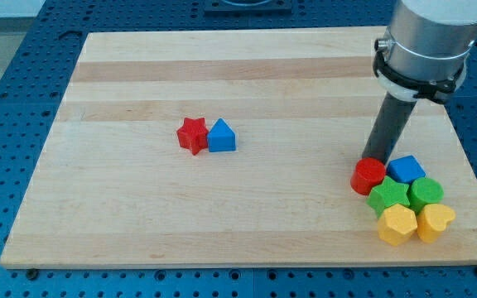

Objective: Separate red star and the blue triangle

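Observation:
The red star [192, 135] lies left of the board's middle, and the blue triangle [221, 136] sits right beside it, touching its right side. My tip [370, 157] is far off at the view's right, just behind the top edge of a red round block [368, 175]. It is well apart from the star and the triangle.
A cluster sits at the lower right: a blue block [406, 169], a green star-like block [388, 197], a green round block [426, 193], a yellow hexagon-like block [397, 223] and a yellow heart [436, 221]. The wooden board [139, 215] lies on a blue perforated table.

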`<state>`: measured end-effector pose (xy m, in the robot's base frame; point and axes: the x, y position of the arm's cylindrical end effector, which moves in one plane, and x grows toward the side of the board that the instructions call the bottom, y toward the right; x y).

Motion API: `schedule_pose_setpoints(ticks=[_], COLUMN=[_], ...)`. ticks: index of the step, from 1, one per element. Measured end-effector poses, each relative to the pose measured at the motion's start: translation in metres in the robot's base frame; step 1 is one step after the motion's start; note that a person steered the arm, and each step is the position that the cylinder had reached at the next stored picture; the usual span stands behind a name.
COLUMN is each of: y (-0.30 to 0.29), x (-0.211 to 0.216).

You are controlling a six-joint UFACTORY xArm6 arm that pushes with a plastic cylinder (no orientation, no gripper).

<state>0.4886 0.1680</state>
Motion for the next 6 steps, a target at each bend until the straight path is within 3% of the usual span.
schedule_pose_setpoints(ticks=[1,3,5,6], y=[-0.014,-0.110,-0.241,-0.264], x=[-0.018,-0.063,-0.064,-0.059])
